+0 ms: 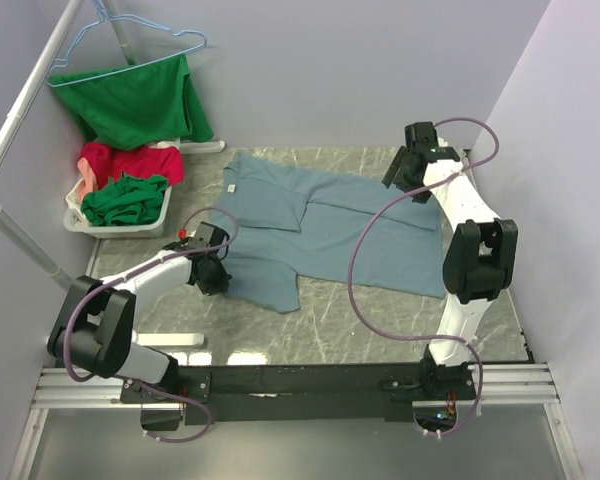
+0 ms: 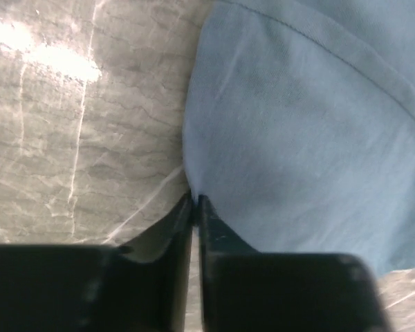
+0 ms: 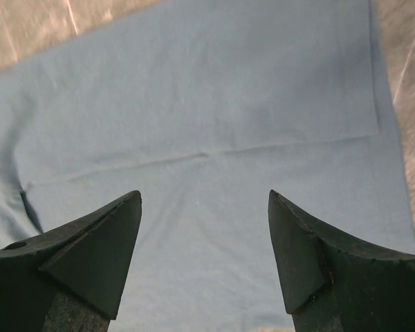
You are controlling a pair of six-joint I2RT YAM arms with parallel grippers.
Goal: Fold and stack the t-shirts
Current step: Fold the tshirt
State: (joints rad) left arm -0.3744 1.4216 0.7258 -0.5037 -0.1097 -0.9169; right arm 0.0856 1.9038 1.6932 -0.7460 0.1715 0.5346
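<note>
Although the grey-blue t-shirt (image 1: 330, 235) lies mid-desk (image 1: 380, 310) with one side partly turned in, no fold looks finished and nothing is stacked. The left end effector (image 2: 194, 200), fingers pressed together, sits at its left edge; whether cloth is caught is unclear. The right end effector (image 3: 203, 195) hangs spread wide over its right part. A red shirt (image 1: 130, 160) and a green shirt (image 1: 125, 198) sit bunched in a white basket (image 1: 80, 222).

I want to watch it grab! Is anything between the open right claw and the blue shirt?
No, nothing visible. The right gripper hangs open straight over the shirt, and only bare blue cloth shows beneath it.
</note>
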